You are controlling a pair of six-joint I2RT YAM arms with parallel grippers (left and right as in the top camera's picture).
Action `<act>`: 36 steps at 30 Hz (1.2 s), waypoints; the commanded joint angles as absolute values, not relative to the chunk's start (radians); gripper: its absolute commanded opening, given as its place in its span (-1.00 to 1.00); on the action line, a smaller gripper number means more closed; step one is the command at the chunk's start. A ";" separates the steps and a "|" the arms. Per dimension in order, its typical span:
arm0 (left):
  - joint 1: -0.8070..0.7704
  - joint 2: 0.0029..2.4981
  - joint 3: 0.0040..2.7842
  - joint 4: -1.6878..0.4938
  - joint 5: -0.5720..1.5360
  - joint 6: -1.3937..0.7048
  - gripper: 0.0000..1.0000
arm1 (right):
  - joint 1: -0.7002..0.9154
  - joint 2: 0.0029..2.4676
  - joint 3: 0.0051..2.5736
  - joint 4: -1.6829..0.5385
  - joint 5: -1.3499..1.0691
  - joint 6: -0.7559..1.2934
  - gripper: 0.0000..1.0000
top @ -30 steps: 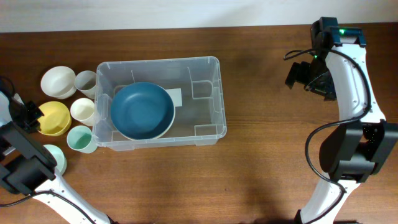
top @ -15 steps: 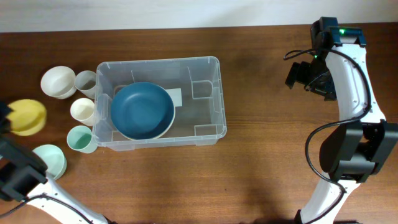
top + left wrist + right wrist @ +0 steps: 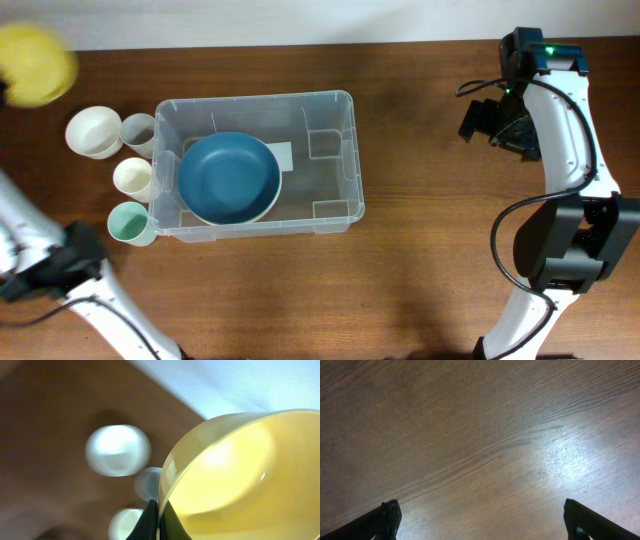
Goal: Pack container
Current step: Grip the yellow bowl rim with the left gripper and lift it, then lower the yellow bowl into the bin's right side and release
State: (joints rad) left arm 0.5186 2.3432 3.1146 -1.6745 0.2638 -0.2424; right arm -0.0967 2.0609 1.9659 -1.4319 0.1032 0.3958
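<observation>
Overhead faces straight down; right wrist close over table (image 3: 480, 435), seemingly.

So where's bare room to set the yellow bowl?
The container base between blue bowl and right wall; table between container and right arm. Crowded: cups and white bowl along the container's left wall.

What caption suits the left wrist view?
Left pincer shut on the rim of a yellow bowl, held above blurred pale dishes on the wooden table.
</observation>
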 commanded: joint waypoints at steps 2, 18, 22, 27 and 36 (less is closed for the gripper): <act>0.255 2.336 3.128 -1.658 0.299 -0.154 -0.98 | -0.099 2.056 1.968 -1.431 0.105 0.397 0.98; -0.268 2.541 3.028 -1.686 0.130 -0.156 -0.97 | -0.099 2.056 1.968 -1.431 0.105 0.397 0.98; -0.300 2.585 3.023 -1.687 0.133 -0.163 -0.98 | -0.099 2.056 1.968 -1.431 0.105 0.397 0.98; -0.303 2.619 3.021 -1.688 0.133 -0.163 -0.98 | -0.099 2.056 1.968 -1.431 0.105 0.397 0.98; -0.305 2.651 2.949 -1.688 0.134 -0.163 -0.98 | -0.099 2.056 1.968 -1.431 0.105 0.397 0.98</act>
